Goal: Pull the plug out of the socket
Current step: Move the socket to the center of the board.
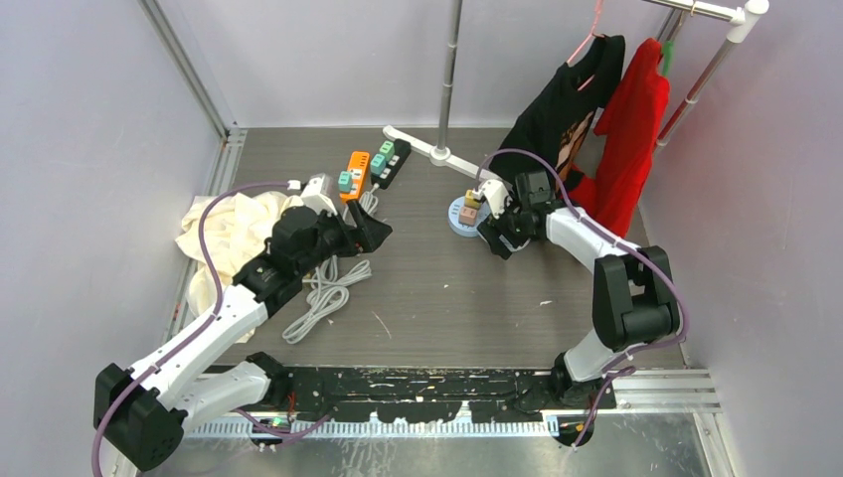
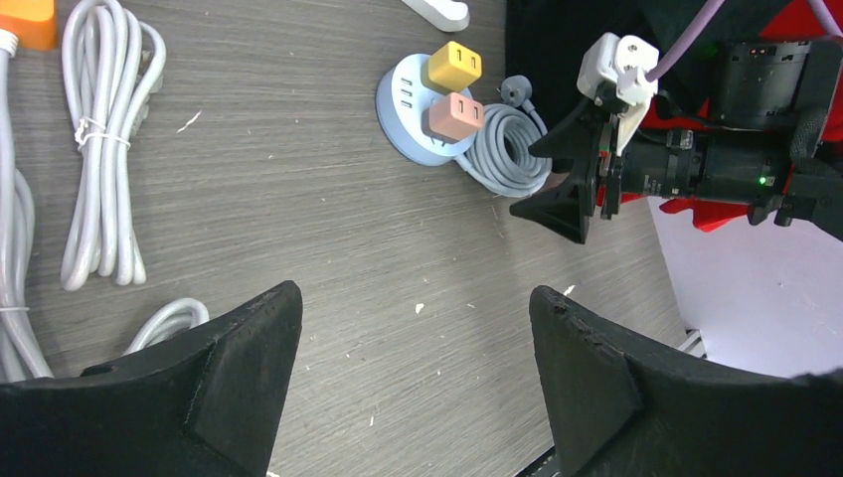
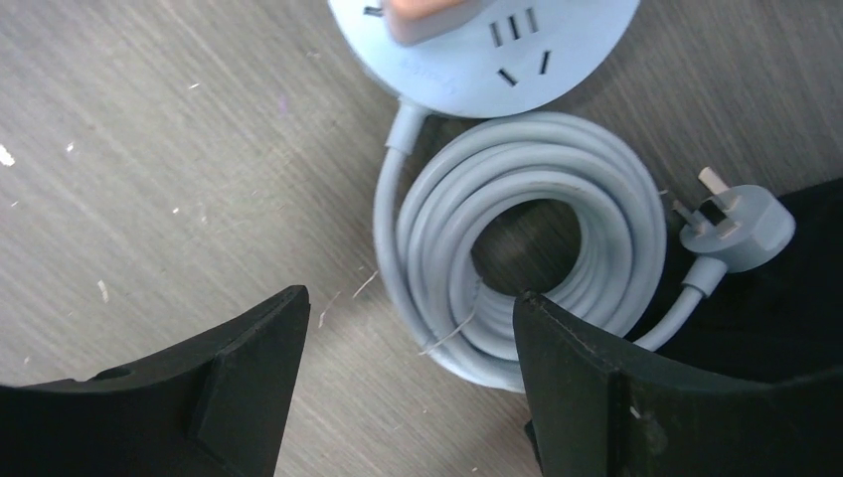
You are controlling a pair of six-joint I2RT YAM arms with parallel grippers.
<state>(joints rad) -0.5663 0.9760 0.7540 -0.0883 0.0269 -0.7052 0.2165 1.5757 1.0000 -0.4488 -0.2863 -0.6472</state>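
Top view: bright, even, diffuse light from above, soft short shadows under both arms on the tabletop [image 1: 447, 288]. Faint sheen on the metal plate [image 1: 447, 452] at the near edge, walls [image 1: 89, 149] wash pale lilac. Sharp overall, straight edges bow slightly near the frame corners. Left wrist view: tabletop grain crisp, left gripper's fingers [image 2: 229, 388] soft, blacks crushed, wall at right near blown out. Right wrist view: cable coil [image 3: 527, 248] sharp, right gripper's fingers [image 3: 239, 378] blurry, black cloth [image 3: 795, 288] at right edge pure shadow
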